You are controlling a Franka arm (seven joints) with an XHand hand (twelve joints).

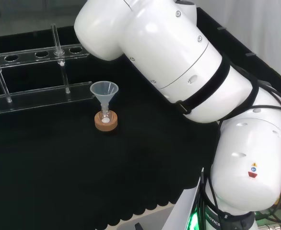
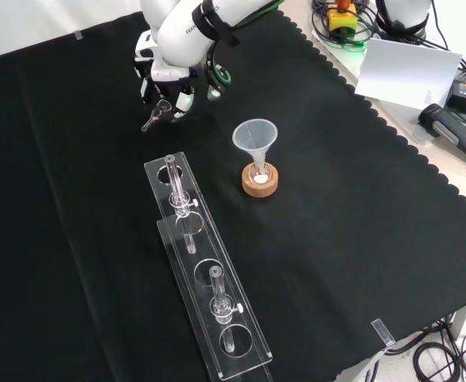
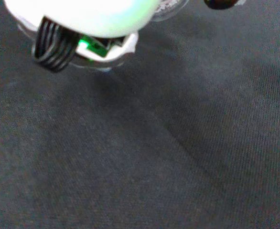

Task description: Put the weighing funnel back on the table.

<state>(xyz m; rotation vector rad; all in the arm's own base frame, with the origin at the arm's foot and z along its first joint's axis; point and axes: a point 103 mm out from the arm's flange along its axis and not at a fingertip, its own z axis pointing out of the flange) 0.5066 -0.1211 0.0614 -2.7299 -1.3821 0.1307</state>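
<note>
Small clear weighing funnel (image 2: 155, 117), stem slanting toward the cloth (image 2: 336, 239), hand (image 2: 166, 79) curled round it

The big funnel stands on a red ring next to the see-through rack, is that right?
Not quite: the ring under the big funnel is brown cork, not red, as the front view shows. It does stand next to the see-through rack.

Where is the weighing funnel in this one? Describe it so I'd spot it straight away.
In the front view, follow the white arm at the top down to the hand. The weighing funnel is the small clear piece poking out at the hand's lower edge. Unlike the big cone funnel, which stands upright on its cork ring, it is tiny and slanted.
</note>
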